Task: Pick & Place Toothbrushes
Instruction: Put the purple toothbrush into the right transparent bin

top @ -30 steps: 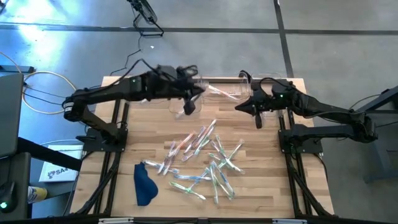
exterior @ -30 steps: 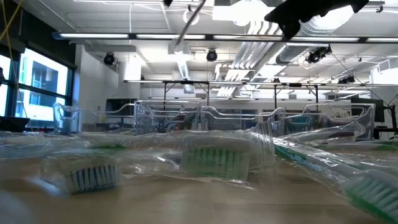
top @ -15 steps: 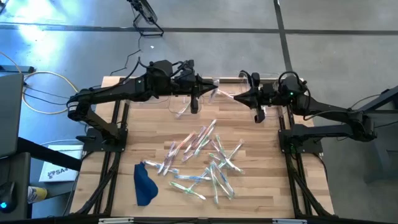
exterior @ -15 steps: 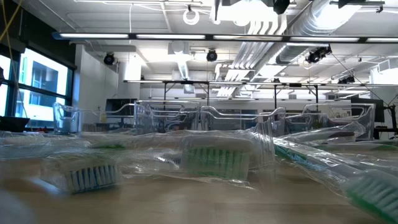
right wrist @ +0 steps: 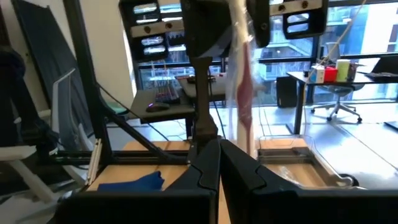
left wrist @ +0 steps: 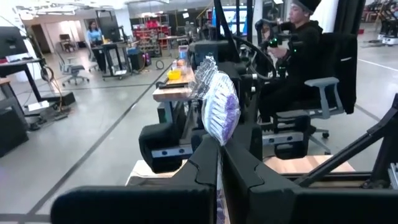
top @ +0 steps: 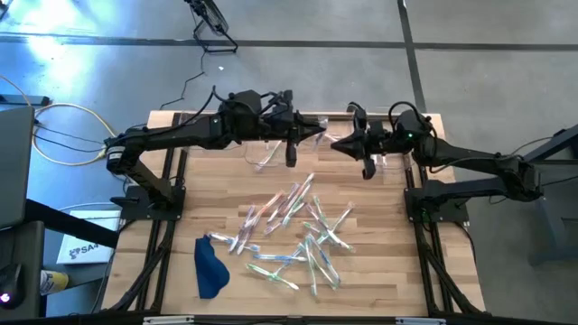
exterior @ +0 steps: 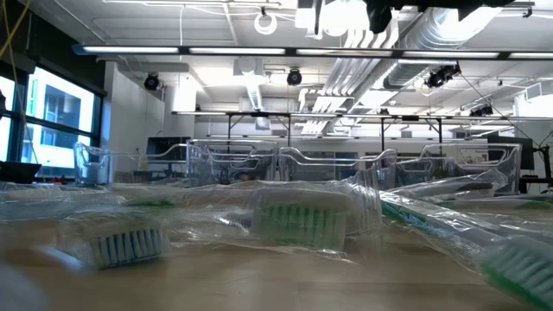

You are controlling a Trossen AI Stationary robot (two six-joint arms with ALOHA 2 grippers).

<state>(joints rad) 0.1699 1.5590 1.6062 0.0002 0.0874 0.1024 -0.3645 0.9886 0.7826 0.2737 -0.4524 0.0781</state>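
Several wrapped toothbrushes [top: 298,226] lie scattered flat on the middle of the wooden table [top: 181,208]; in the low view they fill the foreground [exterior: 298,220]. My left gripper [top: 312,135] is high over the table's far part, level, shut on a toothbrush with purple-white bristles [left wrist: 221,112]. My right gripper [top: 336,143] faces it close by, also level, shut but empty. The two grippers' tips are a short way apart. My left gripper [left wrist: 219,146] pinches the wrapped toothbrush between its two fingers just below the bristle head [left wrist: 217,138]. The fingers are level. The head sticks out beyond the fingertips, and the toothbrush is lifted clear of the table. My right gripper [right wrist: 219,146] has its two fingers shut on nothing. The fingers are level. The pink handle of my left gripper's toothbrush and its wrapper hang beyond the fingertips, clear of the table; its far end runs out of the frame.
Clear plastic bins [top: 267,153] [top: 384,116] stand along the table's far edge, under and behind the grippers. A dark blue cloth [top: 210,268] lies at the near left. A seated person [left wrist: 298,56] shows beyond the table.
Both grippers have tipped up from slanting down to level and risen a little. My left gripper has gone toward the table's right and my right gripper toward its left, so they have drawn nearer each other. My left gripper has kept its toothbrush.
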